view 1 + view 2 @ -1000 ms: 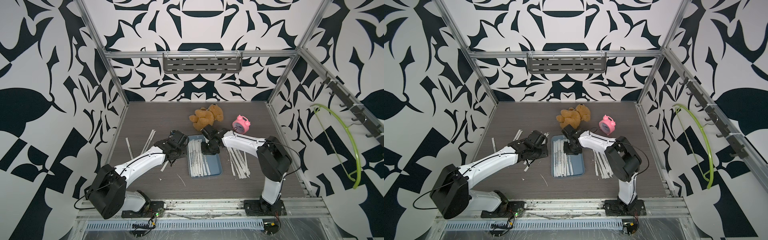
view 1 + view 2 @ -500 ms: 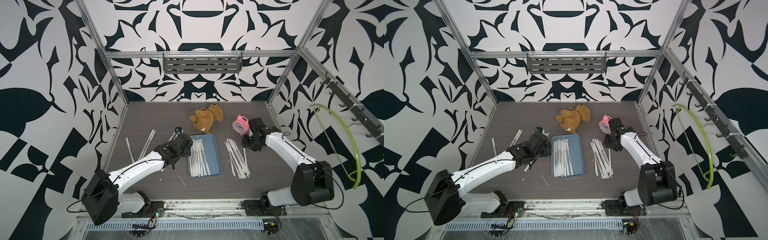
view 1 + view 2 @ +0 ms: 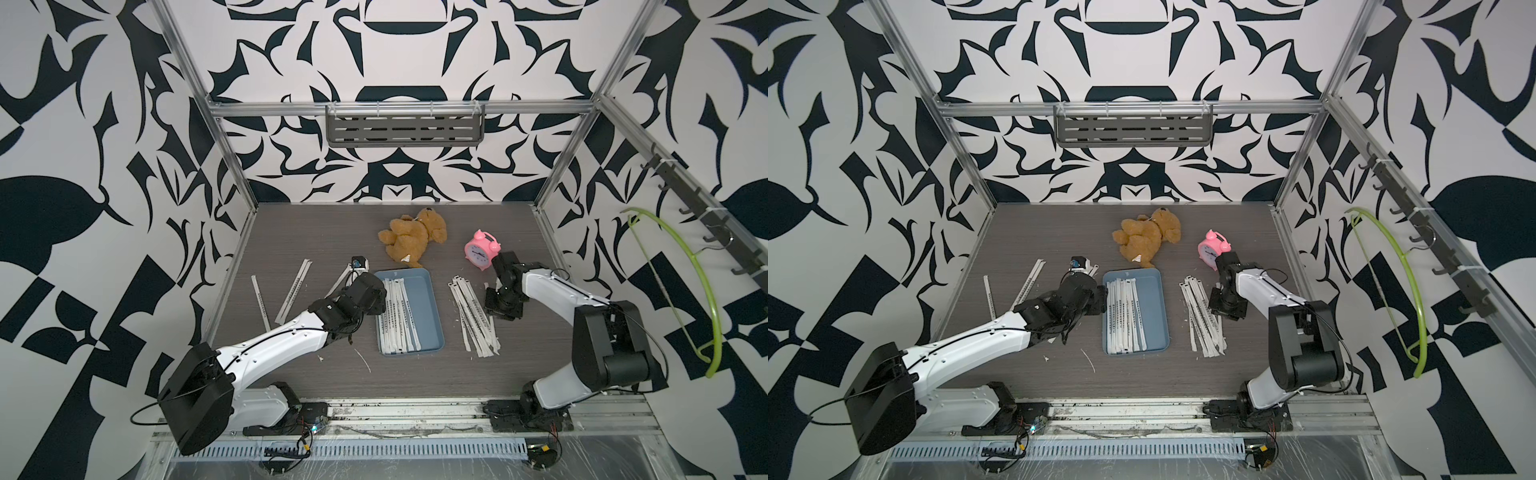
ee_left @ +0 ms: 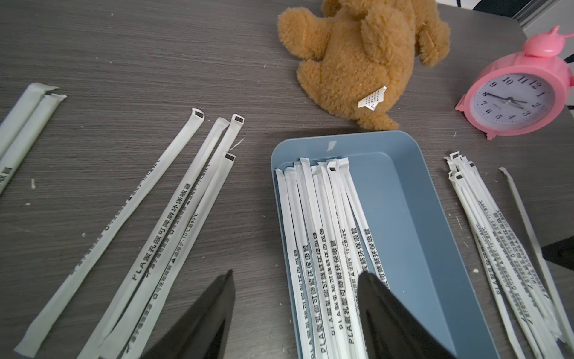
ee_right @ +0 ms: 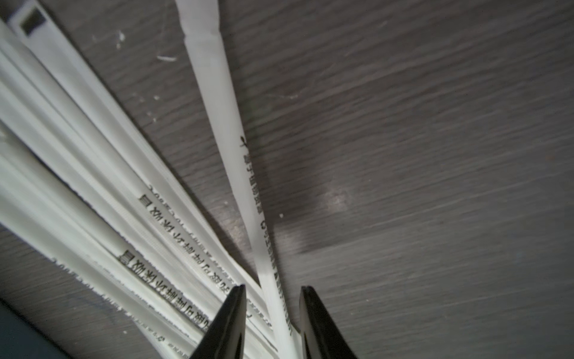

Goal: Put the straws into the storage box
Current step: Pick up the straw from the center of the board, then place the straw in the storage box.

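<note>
The storage box [image 3: 426,309] [image 3: 1152,309] [image 4: 403,217] is a blue-grey tray in mid-table. Several straws [image 3: 395,318] [image 4: 323,233] lie along its left half. More straws lie in a pile [image 3: 473,318] [image 3: 1202,318] to its right and loose [image 3: 291,295] [image 4: 174,223] to its left. My left gripper [image 3: 380,301] [image 4: 295,273] is open over the box's left rim, one finger above the table and one above the boxed straws. My right gripper [image 3: 500,305] [image 5: 273,288] is low at the pile's right edge. Its jaws stand apart astride a single straw [image 5: 230,124].
A brown teddy bear [image 3: 415,237] and a pink alarm clock [image 3: 480,249] sit just behind the box and the pile. Small white scraps [image 3: 361,359] lie in front of the box. A grey slotted shelf [image 3: 405,129] hangs on the back wall, a green hanger [image 3: 685,282] on the right wall.
My right arm left the box's far end, swung right past the clock and came down at the pile. My left gripper slid up to the box's left rim and opened wider.
</note>
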You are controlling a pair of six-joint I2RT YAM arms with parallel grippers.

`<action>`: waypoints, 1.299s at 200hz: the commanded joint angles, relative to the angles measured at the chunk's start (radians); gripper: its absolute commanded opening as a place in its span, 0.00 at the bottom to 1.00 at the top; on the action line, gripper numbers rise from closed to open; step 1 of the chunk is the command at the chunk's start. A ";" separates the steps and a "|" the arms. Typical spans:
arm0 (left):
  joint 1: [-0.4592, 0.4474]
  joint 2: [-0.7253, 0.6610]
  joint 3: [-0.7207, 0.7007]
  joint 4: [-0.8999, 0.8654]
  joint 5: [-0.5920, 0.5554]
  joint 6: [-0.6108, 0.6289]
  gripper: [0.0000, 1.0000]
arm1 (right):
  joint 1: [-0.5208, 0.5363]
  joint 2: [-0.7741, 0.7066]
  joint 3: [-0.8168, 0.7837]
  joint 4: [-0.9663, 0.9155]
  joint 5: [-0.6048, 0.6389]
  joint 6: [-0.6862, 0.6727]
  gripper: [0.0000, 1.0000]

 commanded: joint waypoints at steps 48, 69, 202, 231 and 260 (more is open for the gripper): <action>-0.001 0.044 0.047 -0.013 0.033 0.003 0.69 | 0.007 0.034 -0.009 0.038 0.042 -0.013 0.18; -0.001 0.040 0.049 -0.018 0.034 0.003 0.68 | 0.021 0.018 -0.002 0.024 0.057 -0.015 0.12; 0.061 -0.111 -0.016 -0.116 0.048 -0.084 0.68 | 0.578 0.010 0.264 0.099 -0.098 0.218 0.08; 0.062 -0.130 -0.023 -0.134 0.076 -0.089 0.67 | 0.611 0.155 0.293 0.205 -0.119 0.227 0.08; 0.062 -0.121 -0.041 -0.123 0.100 -0.102 0.67 | 0.611 0.236 0.297 0.211 -0.115 0.197 0.08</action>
